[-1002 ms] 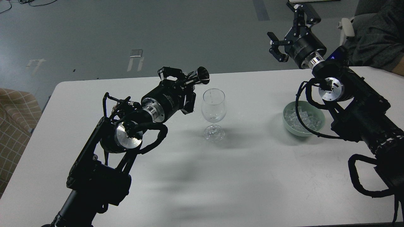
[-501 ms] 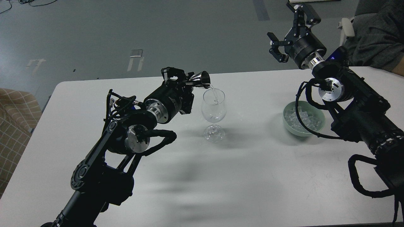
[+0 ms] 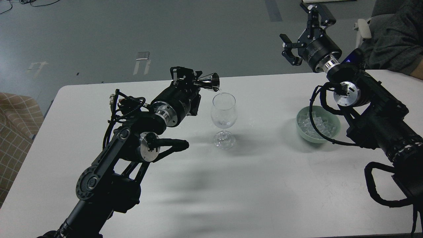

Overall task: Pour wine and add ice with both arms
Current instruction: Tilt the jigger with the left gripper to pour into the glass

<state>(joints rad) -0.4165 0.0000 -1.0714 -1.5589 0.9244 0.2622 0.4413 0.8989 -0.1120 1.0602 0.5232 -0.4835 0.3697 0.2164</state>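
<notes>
A clear wine glass (image 3: 224, 117) stands upright near the middle of the white table (image 3: 264, 185). My left gripper (image 3: 193, 82) is shut on a silver jigger (image 3: 209, 81), tipped on its side with its mouth just above the glass's left rim; a small trickle falls from it. A pale green bowl (image 3: 334, 134) right of the glass holds several clear ice cubes (image 3: 315, 124). My right gripper (image 3: 302, 31) is open and empty, raised beyond the table's far edge, above and behind the bowl.
A person's grey-sleeved arm (image 3: 396, 39) rests at the table's far right corner. A checked cushion (image 3: 16, 125) lies off the table's left edge. Grey floor lies beyond the far edge.
My left wrist has rolled further and shifted slightly right, tipping the jigger over the glass. Liquid streamed into the glass half a second ago; now only a trickle. The right arm has not moved.
</notes>
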